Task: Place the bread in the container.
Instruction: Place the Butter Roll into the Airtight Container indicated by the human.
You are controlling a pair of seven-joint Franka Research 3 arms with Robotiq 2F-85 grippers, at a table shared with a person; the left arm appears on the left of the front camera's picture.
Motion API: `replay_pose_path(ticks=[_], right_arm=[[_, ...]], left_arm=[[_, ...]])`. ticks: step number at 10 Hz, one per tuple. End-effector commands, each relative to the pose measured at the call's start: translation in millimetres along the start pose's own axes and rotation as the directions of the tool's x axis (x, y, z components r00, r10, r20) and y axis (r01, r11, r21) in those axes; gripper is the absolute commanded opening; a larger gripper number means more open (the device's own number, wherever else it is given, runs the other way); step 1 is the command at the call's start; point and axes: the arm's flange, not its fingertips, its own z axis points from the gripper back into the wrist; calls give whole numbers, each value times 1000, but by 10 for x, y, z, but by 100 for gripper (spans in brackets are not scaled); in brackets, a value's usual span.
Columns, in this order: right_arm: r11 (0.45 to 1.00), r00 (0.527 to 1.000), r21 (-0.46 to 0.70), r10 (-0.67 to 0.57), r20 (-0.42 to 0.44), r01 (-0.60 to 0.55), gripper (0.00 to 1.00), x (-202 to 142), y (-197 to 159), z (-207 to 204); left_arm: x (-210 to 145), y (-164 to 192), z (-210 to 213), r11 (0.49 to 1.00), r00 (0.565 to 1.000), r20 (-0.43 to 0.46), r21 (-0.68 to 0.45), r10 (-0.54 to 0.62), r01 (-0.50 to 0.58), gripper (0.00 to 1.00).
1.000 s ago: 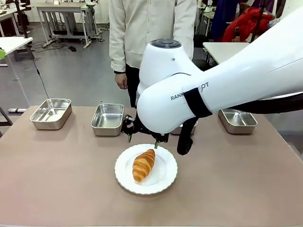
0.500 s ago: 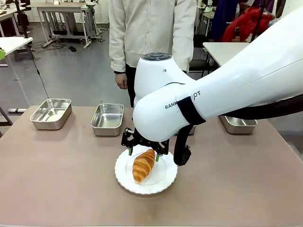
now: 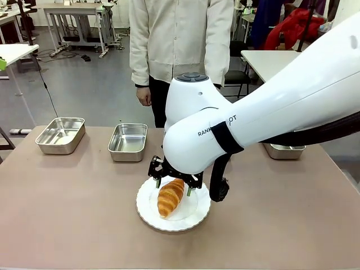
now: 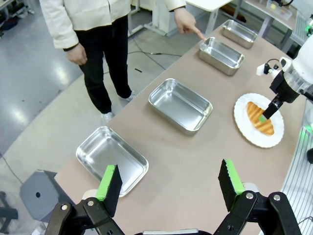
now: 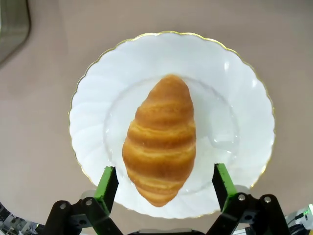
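Now the right gripper hangs low over the round white gold-rimmed plate, its green-padded jaws spread wide on either side of the golden-brown ridged croissant, not gripping it. The croissant lies in the plate's middle. Beyond the plate, a person's hand points a finger at a shallow rectangular stainless-steel pan, one of a row of four. Well away from the plate, the left gripper is spread wide and empty.
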Motion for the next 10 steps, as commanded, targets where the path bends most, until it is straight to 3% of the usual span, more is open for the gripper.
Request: replay_pose_path(ticks=[1, 5, 7, 8, 10], right_arm=[[999, 1000, 41, 6, -16, -5, 100, 9, 0, -131], [1000, 999, 24, 15, -49, -14, 100, 46, 15, -368], [997, 998, 57, 52, 23, -54, 100, 55, 45, -334], [1000, 1000, 4, -4, -31, 5, 100, 35, -7, -370], [1000, 1000, 4, -4, -31, 5, 100, 35, -7, -370]], left_arm=[[-7, -10, 8, 1000, 1000, 11, -5, -13, 13, 100], [-7, -10, 8, 1000, 1000, 11, -5, -13, 13, 100], [-7, -10, 8, 1000, 1000, 11, -5, -13, 13, 100], [-7, -10, 8, 1000, 1000, 11, -5, -13, 13, 100], [-7, -10, 8, 1000, 1000, 11, -5, -13, 13, 100]])
